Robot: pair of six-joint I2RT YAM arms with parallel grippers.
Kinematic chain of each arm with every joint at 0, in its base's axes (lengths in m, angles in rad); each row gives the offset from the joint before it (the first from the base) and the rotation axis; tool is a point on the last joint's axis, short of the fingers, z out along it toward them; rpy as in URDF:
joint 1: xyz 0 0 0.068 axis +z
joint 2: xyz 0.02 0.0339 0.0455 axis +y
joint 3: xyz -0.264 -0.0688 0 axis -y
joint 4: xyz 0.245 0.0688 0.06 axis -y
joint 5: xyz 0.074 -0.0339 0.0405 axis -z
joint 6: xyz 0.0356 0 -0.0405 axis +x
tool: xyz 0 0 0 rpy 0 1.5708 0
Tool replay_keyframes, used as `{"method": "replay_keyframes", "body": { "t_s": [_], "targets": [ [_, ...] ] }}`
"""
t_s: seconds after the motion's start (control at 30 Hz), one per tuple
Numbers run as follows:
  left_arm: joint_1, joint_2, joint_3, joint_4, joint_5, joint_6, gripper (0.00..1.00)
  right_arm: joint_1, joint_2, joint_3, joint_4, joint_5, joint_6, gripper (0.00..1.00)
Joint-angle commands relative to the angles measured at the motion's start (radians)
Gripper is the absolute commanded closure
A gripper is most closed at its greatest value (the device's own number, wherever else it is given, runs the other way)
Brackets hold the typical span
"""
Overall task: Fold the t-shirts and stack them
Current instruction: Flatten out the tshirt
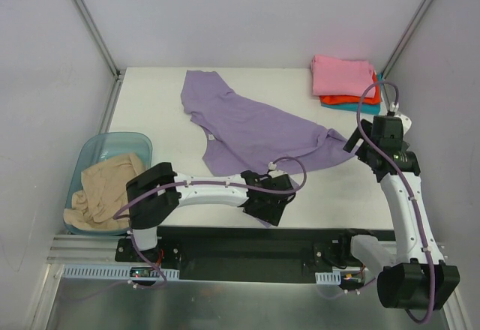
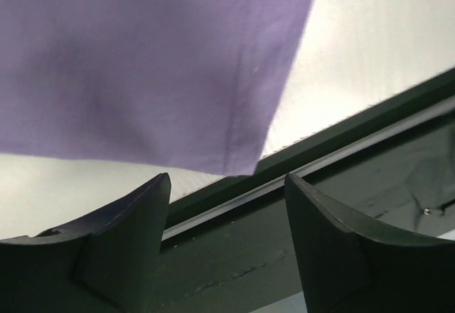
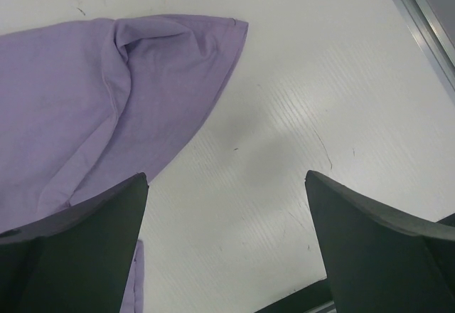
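Observation:
The lavender t-shirt (image 1: 251, 129) lies spread and creased across the middle of the white table (image 1: 150, 97). My left gripper (image 1: 268, 207) is open and empty at the table's front edge, just beside the shirt's near hem corner (image 2: 242, 149); its fingers (image 2: 135, 213) hang over the black rail. My right gripper (image 1: 357, 145) is open and empty above bare table, next to the shirt's right corner (image 3: 178, 64). Pink (image 1: 343, 73), orange-red (image 1: 349, 98) and teal (image 1: 352, 107) shirts lie folded in a stack at the back right. The tan shirt (image 1: 101, 191) lies bunched in the bin.
The translucent pale-blue bin (image 1: 112, 144) stands off the table's left edge. A black rail (image 2: 341, 185) runs along the table's front edge. Grey walls with metal posts close in the back and sides.

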Motion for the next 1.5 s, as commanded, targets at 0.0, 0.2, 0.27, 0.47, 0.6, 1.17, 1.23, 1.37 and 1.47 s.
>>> {"method": "replay_keyframes", "body": {
  "t_s": [0.0, 0.2, 0.27, 0.47, 0.6, 1.17, 1.23, 1.37, 1.47],
  "targets": [
    [-0.016, 0.043, 0.094, -0.124, -0.05, -0.081, 0.37, -0.014, -0.03, -0.023, 0.043, -0.019, 0.023, 0.03],
    [-0.018, 0.203, 0.262, -0.265, -0.038, -0.077, 0.48, -0.02, -0.038, -0.037, 0.06, -0.038, 0.014, 0.03],
    [-0.016, 0.22, 0.282, -0.289, -0.036, -0.08, 0.5, -0.023, -0.046, -0.039, 0.059, -0.035, 0.012, 0.03],
    [-0.016, 0.252, 0.292, -0.398, -0.122, -0.146, 0.7, -0.037, -0.062, -0.043, 0.06, -0.029, 0.004, 0.03],
    [-0.015, 0.235, 0.266, -0.489, -0.215, -0.192, 0.93, -0.047, -0.058, -0.046, 0.059, -0.036, 0.001, 0.03],
    [0.287, -0.237, 0.157, -0.575, -0.694, -0.266, 1.0, -0.063, 0.066, -0.102, 0.03, -0.104, -0.002, 0.03],
    [0.35, -0.263, 0.167, -0.566, -0.703, -0.23, 1.0, -0.067, 0.094, -0.118, 0.027, -0.098, 0.004, 0.03],
    [0.449, -0.337, 0.167, -0.512, -0.708, -0.146, 1.0, -0.098, 0.155, -0.129, 0.008, -0.088, 0.015, 0.03],
    [0.513, -0.38, 0.165, -0.466, -0.717, -0.086, 1.0, -0.135, 0.212, -0.108, 0.011, -0.13, 0.02, 0.01]
  ]
}}
